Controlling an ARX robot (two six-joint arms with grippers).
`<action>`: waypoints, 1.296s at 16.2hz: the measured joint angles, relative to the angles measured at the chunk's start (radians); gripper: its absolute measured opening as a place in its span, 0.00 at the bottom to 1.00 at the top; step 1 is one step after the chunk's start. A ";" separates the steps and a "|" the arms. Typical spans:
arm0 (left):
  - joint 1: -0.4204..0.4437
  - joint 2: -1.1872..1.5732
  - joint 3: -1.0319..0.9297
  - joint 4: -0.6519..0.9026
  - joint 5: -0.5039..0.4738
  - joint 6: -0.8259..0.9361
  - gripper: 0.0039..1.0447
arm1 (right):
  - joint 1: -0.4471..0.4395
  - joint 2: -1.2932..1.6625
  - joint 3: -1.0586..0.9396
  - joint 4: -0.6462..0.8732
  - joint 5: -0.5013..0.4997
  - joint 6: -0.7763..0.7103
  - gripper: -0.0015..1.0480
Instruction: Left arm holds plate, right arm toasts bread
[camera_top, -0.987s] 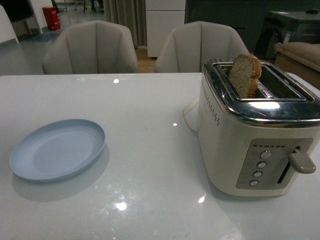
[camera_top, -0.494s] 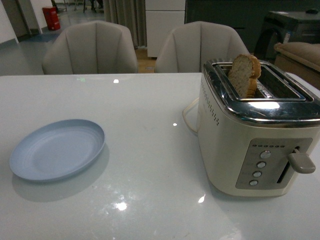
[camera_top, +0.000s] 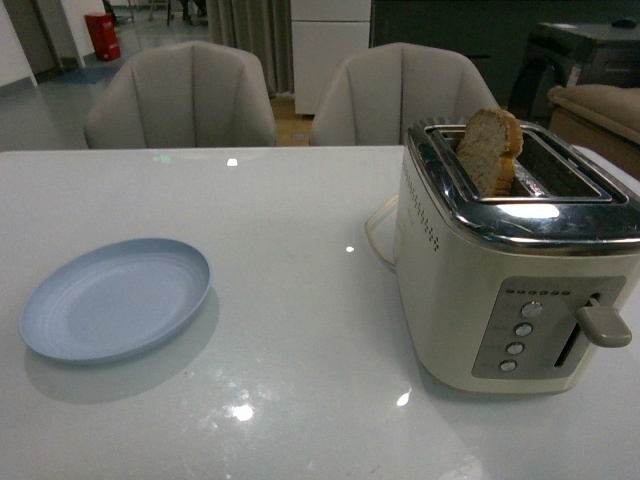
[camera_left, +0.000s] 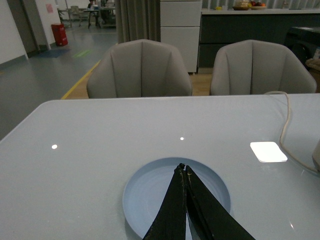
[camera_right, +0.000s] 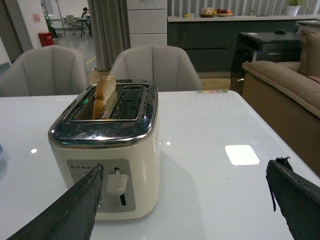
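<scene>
Left gripper (camera_left: 184, 169): your fingers are pressed together high above the table, short of the plate (camera_top: 115, 298).
Right gripper (camera_right: 186, 172): spread wide, facing the toaster (camera_top: 515, 260).
Bread (camera_top: 489, 148): standing in the toaster's left slot.

Open-plan showroom or office lounge, padded chairs (camera_left: 141, 70), sofa (camera_right: 282, 95), dark counter (camera_right: 210, 35)

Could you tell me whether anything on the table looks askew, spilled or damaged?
Nothing is spilled or broken. The one thing that stands out is the bread: it stands tall in the toaster, leaning in its slot, with the lever up. The plate lies flat and empty on the table.
</scene>
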 joint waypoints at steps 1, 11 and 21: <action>0.000 -0.045 -0.023 -0.022 -0.001 0.000 0.01 | 0.000 0.000 0.000 0.000 0.000 0.000 0.94; 0.000 -0.389 -0.146 -0.227 0.001 0.001 0.01 | 0.000 0.000 0.000 0.000 0.000 0.000 0.94; 0.000 -0.699 -0.146 -0.531 0.001 0.000 0.01 | 0.000 0.000 0.000 0.000 0.000 0.000 0.94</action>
